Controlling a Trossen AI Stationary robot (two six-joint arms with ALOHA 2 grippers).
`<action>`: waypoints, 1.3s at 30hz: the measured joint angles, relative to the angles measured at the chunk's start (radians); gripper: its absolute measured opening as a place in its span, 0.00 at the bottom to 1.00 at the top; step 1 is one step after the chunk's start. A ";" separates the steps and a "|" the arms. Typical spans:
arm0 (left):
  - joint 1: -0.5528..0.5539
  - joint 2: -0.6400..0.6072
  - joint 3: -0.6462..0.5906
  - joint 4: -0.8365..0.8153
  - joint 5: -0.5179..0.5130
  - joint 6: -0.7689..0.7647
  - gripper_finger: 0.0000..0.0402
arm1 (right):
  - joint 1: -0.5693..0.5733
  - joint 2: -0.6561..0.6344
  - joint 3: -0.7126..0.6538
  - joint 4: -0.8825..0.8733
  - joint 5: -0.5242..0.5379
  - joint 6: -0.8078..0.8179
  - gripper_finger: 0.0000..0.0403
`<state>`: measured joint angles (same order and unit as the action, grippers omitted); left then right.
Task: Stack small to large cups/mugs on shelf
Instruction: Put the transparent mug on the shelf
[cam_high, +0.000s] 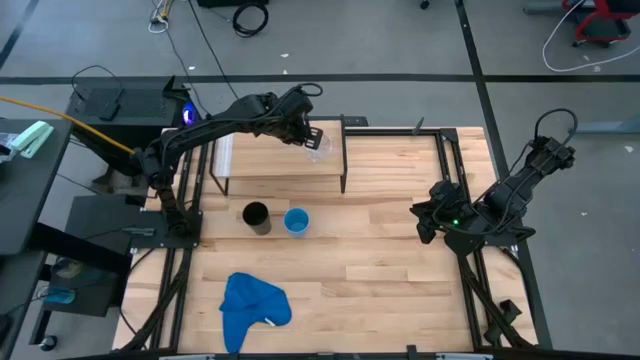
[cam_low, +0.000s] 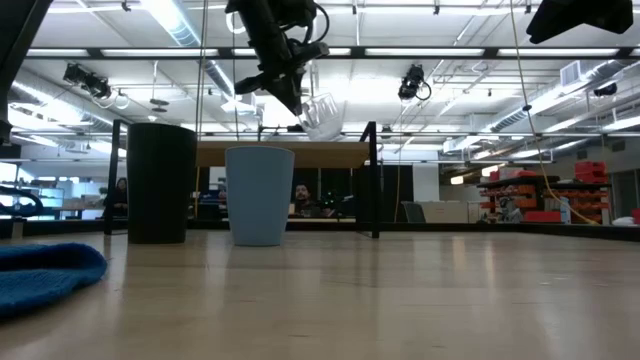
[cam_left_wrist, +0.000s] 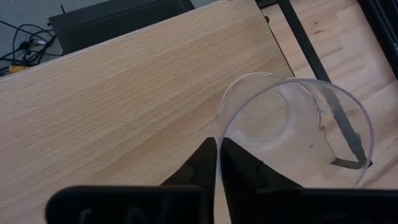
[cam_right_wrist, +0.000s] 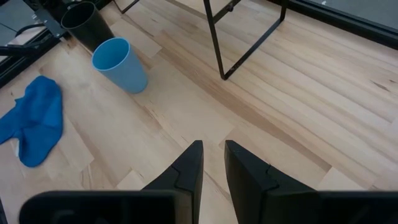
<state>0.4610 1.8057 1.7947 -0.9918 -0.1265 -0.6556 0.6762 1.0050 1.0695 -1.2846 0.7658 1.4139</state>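
Note:
My left gripper (cam_high: 310, 135) is over the right end of the shelf (cam_high: 270, 160), shut on the small clear cup (cam_left_wrist: 292, 124), which is held tilted above the board; the cup also shows in the low view (cam_low: 322, 115). The light-blue cup (cam_high: 296, 221) and the black cup (cam_high: 256, 217) stand upright on the table in front of the shelf. My right gripper (cam_right_wrist: 213, 165) waits at the table's right side (cam_high: 428, 222), its fingers a narrow gap apart and empty. My left gripper pinches the clear cup's rim wall (cam_left_wrist: 222, 140), one finger inside the cup and one outside. The fingers slant down from the table's left. The cup is lifted clear of the shelf, tilted, its bottom pointing down and away from the fingers.
A blue cloth (cam_high: 252, 306) lies crumpled near the table's front left. The shelf's black legs (cam_right_wrist: 219, 50) stand on the table behind the two cups. Bare tabletop lies between the cups and my right arm.

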 joint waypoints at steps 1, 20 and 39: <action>0.000 0.000 0.000 0.005 0.000 0.000 0.09 | 0.000 0.000 0.000 0.000 0.000 -0.001 0.18; 0.000 0.000 0.000 0.101 0.032 0.015 0.14 | 0.000 0.000 0.000 0.000 0.000 -0.011 0.18; 0.002 -0.045 -0.002 0.112 0.038 0.072 0.22 | 0.000 0.000 0.000 0.000 -0.009 -0.011 0.18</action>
<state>0.4625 1.7607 1.7931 -0.8803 -0.0887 -0.5835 0.6765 1.0050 1.0695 -1.2850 0.7570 1.4033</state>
